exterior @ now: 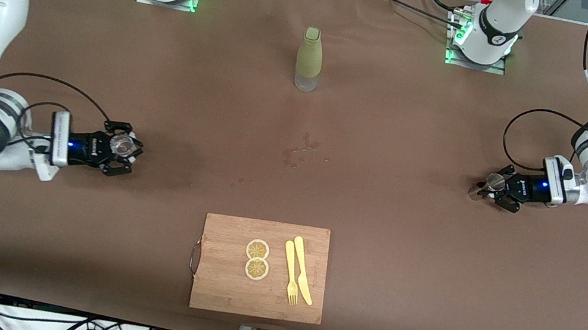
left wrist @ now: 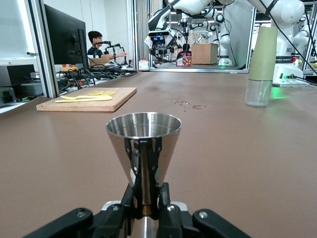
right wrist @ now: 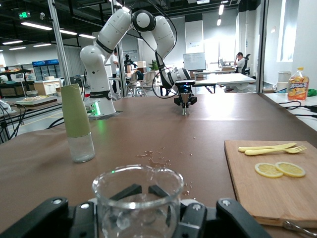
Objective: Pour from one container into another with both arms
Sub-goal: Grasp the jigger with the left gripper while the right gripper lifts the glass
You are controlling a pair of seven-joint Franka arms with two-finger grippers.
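left claw (exterior: 491,186) grips steel jigger (left wrist: 143,144) | right claw (exterior: 122,150) grips empty glass (right wrist: 137,198)

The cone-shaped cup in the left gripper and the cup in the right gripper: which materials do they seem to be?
Cone-shaped cup: apparently polished metal, likely steel; mirror-like silver surface with reflections.
Cup in the right gripper: clear glass or plastic, cannot tell which; the gripper shows through its wall.
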